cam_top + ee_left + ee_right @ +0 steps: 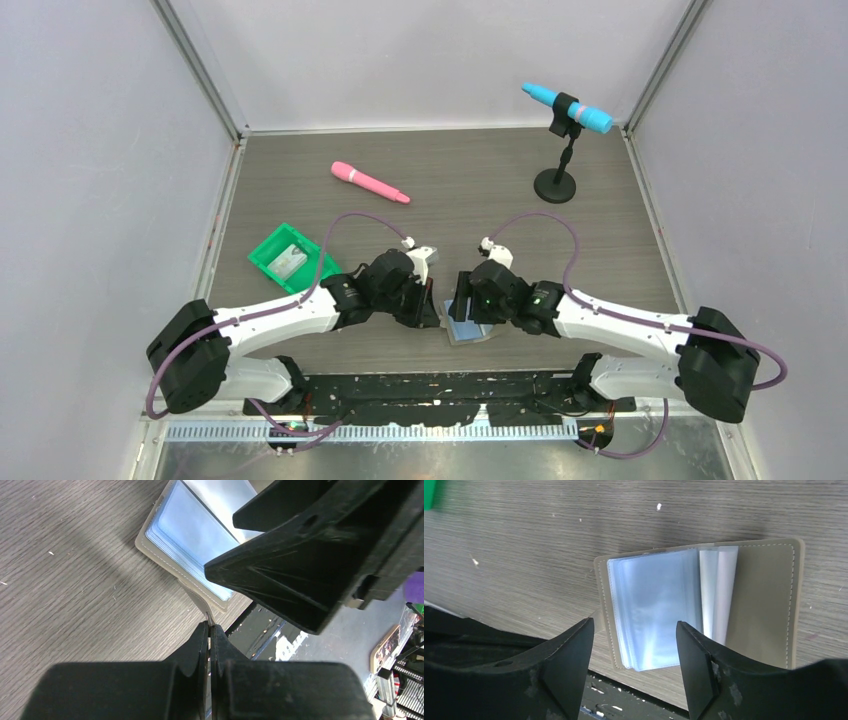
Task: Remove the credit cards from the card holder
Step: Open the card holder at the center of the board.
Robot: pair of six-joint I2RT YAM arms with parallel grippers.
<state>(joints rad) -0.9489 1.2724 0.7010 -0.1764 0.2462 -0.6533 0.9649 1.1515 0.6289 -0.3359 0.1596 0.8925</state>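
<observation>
The card holder (764,605) lies open on the table near its front edge, with pale blue plastic pockets (654,605) fanned on its left half. It also shows in the top view (472,331) and the left wrist view (192,535). My left gripper (209,626) (432,303) is shut on the holder's thin grey edge flap at the middle of its left edge. My right gripper (634,626) (462,304) is open, just above the pockets, one finger on each side. No card shows plainly in the pockets. One pale credit card (290,261) lies in the green tray (268,250).
A pink microphone (370,182) lies at the back of the table. A blue microphone (566,108) sits on a black stand (555,185) at the back right. The table's front edge (639,687) runs right under the holder. Walls enclose three sides.
</observation>
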